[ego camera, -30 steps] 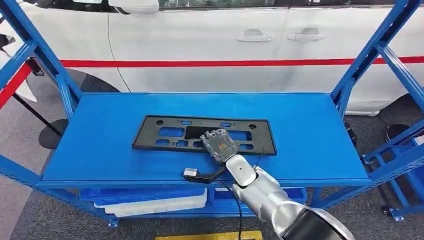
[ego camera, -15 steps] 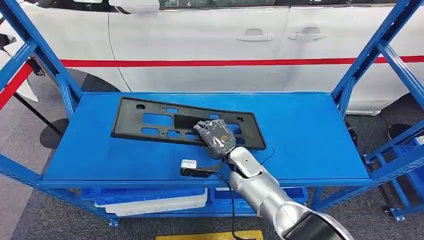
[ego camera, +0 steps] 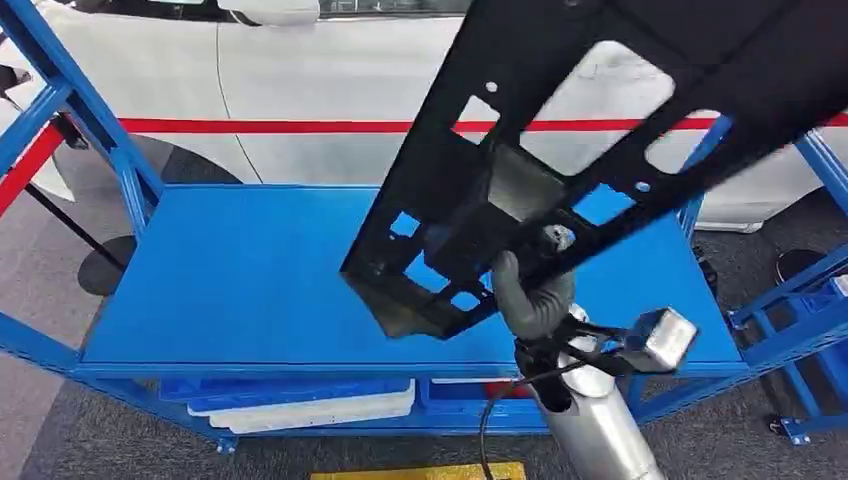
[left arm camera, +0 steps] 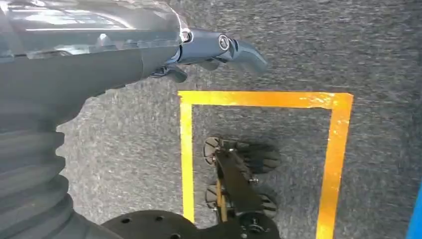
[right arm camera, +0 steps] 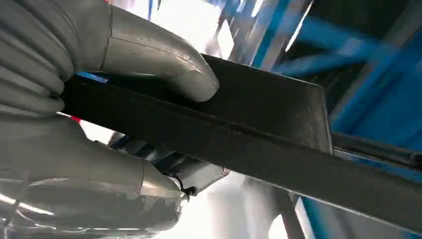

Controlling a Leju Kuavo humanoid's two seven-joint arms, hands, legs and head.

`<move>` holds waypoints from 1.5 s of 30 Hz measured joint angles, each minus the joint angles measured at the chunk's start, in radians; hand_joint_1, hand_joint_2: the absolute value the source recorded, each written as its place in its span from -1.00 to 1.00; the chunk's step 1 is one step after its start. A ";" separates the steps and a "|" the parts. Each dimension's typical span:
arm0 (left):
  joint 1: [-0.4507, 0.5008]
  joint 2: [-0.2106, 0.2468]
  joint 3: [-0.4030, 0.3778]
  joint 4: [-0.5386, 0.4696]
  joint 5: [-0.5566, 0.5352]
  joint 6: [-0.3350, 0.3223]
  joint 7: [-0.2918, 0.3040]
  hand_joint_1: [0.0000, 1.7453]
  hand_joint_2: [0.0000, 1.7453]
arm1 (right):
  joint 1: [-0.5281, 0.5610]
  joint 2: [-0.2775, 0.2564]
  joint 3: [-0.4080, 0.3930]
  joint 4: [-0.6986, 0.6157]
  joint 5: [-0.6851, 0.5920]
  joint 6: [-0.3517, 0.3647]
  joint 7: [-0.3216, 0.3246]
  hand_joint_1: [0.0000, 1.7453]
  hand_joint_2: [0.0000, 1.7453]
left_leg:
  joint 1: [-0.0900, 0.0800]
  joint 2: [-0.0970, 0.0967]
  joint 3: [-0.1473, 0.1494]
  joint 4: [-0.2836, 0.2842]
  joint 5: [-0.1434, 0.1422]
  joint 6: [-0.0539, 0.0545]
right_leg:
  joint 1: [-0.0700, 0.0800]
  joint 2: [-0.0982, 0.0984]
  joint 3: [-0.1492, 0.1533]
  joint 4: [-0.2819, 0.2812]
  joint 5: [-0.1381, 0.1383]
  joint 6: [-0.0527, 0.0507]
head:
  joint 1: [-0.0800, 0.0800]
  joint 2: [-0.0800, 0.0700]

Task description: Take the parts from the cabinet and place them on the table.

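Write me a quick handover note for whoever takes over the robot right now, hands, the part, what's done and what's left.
Right hand: grips the black plastic panel along one edge, thumb on one face and fingers on the other, as the right wrist view shows.
Left hand: hangs over the grey floor beside yellow floor tape, holding nothing; whether its fingers are spread or curled is not clear.
Panel: lifted clear of the blue shelf, tilted up in front of the head camera.
Done: part picked from the shelf.
Left: carry it to the table and set it down. The table is not in these views.
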 joint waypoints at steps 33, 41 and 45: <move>-0.022 0.045 0.027 0.000 0.009 -0.017 0.243 -1.00 1.00 | 0.170 -0.092 0.144 -0.224 -0.027 0.128 -0.018 1.00 1.00 | -0.002 0.005 0.067 -0.026 -0.029 0.023 | -0.009 0.004 -0.083 0.008 0.083 0.017 | 0.000 0.000; -0.021 0.044 0.050 0.000 0.031 -0.013 0.250 -1.00 1.00 | 0.176 -0.126 0.128 -0.223 -0.040 0.183 -0.020 1.00 1.00 | -0.002 0.009 -0.036 -0.013 0.042 0.027 | -0.019 0.005 -0.034 0.170 -0.053 0.032 | 0.000 0.000; -0.022 0.042 0.056 0.000 0.038 -0.011 0.244 -1.00 1.00 | 0.165 -0.128 0.113 -0.209 -0.049 0.209 -0.022 1.00 1.00 | -0.004 0.006 -0.047 -0.011 0.066 0.003 | -0.007 0.007 0.077 -0.010 -0.056 0.010 | 0.000 0.000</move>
